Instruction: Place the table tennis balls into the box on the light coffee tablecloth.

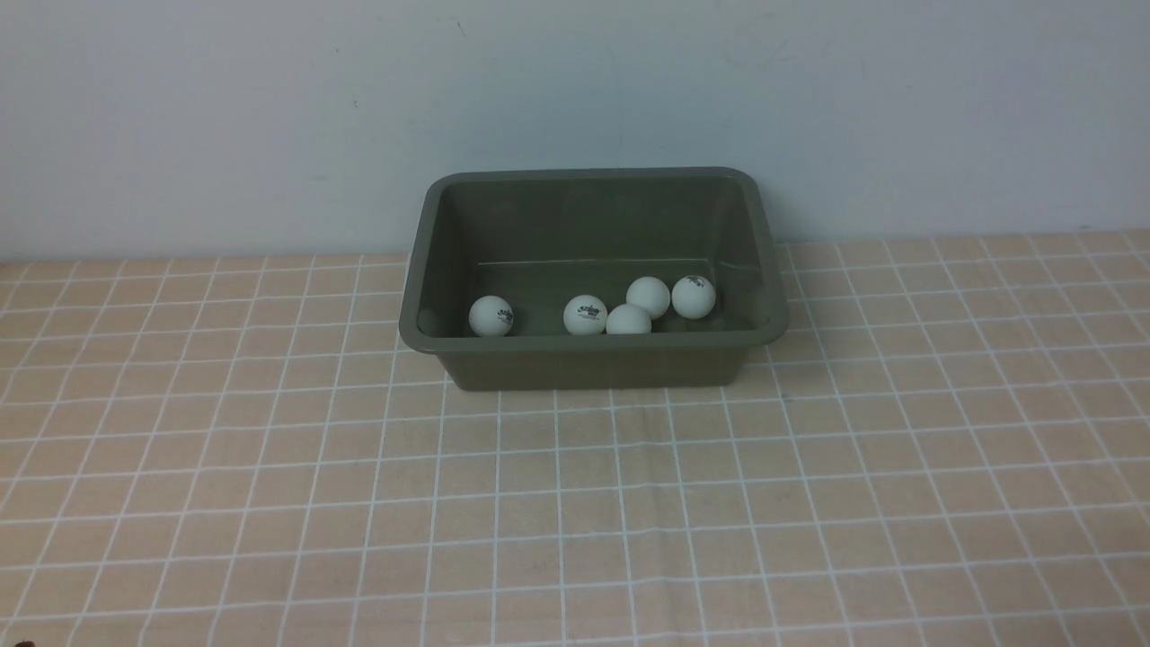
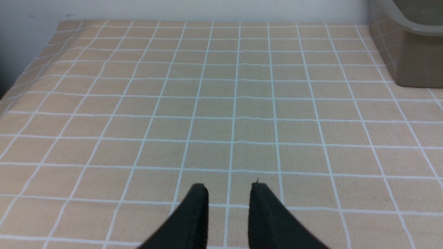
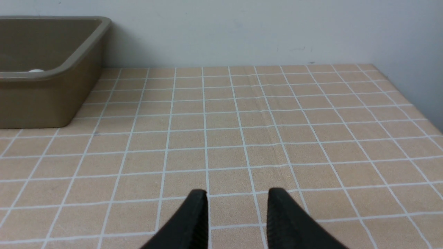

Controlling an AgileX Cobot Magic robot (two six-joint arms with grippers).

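The olive-grey box (image 1: 593, 345) stands at the back middle of the light coffee tablecloth (image 1: 575, 503), against the wall. Several white table tennis balls lie inside it along its near wall: one at the left (image 1: 490, 315), one with a dark logo (image 1: 585, 314), and a cluster of three to the right (image 1: 648, 296). Neither arm shows in the front view. My left gripper (image 2: 228, 188) hovers over bare cloth, slightly open and holding nothing, with the box (image 2: 412, 62) far off to its side. My right gripper (image 3: 238, 193) is partly open and empty, the box (image 3: 45, 100) well away from it.
A pale wall runs right behind the box. In the left wrist view the cloth's edge (image 2: 31, 72) drops off at the table's left side. In the right wrist view the cloth's edge (image 3: 412, 100) falls away at the right side.
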